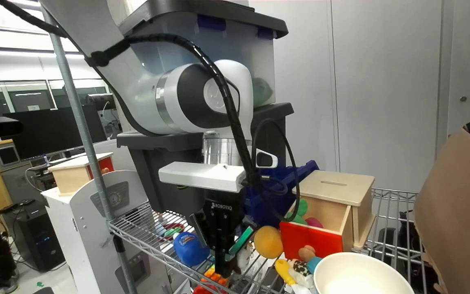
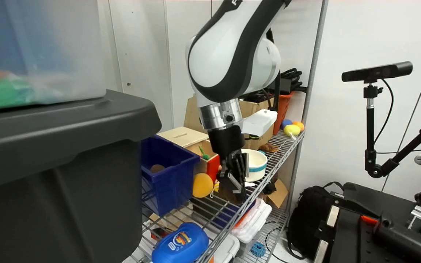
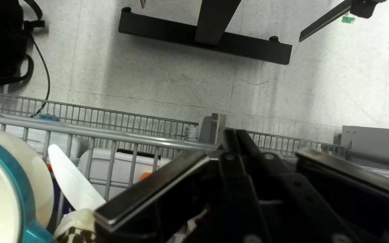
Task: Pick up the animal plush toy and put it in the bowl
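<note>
1. Plush toy (image 2: 228,195): at end effector (image 1: 221,267), jaws clenched, prob. on it.
2. Bowl (image 1: 361,274): approx. 3 o'clock from end effector in an exterior view.
3. Status: grasp prob. done, lift unclear; left: carry, release.

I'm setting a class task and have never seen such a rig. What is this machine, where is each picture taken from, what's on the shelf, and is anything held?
This is a white jointed robot arm ending in black fingers. The exterior views are taken from two spots outside the robot; the wrist view looks past the fingers, over a silver wire shelf, to the floor. The shelf holds a round cream-white bowl, a rounded blue plastic bottle, a round yellow-orange toy, a pale wooden box and a dark blue plastic bin. The fingers are shut. A small dark brown lump, probably plush, shows at their tips; I cannot tell whether it is gripped.
</note>
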`<state>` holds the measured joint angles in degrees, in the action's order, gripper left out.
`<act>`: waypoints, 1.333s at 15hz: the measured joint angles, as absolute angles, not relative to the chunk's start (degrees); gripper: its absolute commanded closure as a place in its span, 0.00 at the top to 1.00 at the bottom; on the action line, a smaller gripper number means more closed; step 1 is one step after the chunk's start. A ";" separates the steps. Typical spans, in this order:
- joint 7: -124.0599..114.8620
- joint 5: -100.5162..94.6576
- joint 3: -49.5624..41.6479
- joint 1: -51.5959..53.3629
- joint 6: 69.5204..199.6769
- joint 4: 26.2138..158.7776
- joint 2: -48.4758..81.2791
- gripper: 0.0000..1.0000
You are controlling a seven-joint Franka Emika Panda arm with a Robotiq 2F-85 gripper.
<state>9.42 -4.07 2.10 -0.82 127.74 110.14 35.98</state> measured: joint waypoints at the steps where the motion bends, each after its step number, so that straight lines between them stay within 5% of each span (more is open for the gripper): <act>1: 8.99 -4.12 1.50 -0.85 128.51 111.71 34.75 0.01; 20: 3.11 -11.81 -5.93 -2.13 131.88 128.48 15.63 0.01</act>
